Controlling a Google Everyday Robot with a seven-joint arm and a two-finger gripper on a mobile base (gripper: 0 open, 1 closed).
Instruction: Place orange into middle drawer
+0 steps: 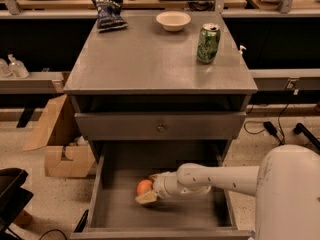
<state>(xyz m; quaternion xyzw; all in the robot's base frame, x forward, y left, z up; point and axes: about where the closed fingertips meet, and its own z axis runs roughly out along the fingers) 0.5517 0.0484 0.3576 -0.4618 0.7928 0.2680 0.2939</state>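
Observation:
The orange [144, 186] lies on the floor of the open middle drawer [107, 211], left of centre. My gripper [149, 188] reaches into the drawer from the right on a white arm. Its fingers are open, one behind the orange and one pale fingertip [146, 198] in front of it, so the orange sits between them. The grey drawer front with the small knob [160, 128] above is shut.
On the cabinet top stand a green can [208, 43], a white bowl [173, 20] and a blue chip bag [108, 12]. A cardboard box [62, 156] lies on the floor to the left. Cables run on the floor at the right.

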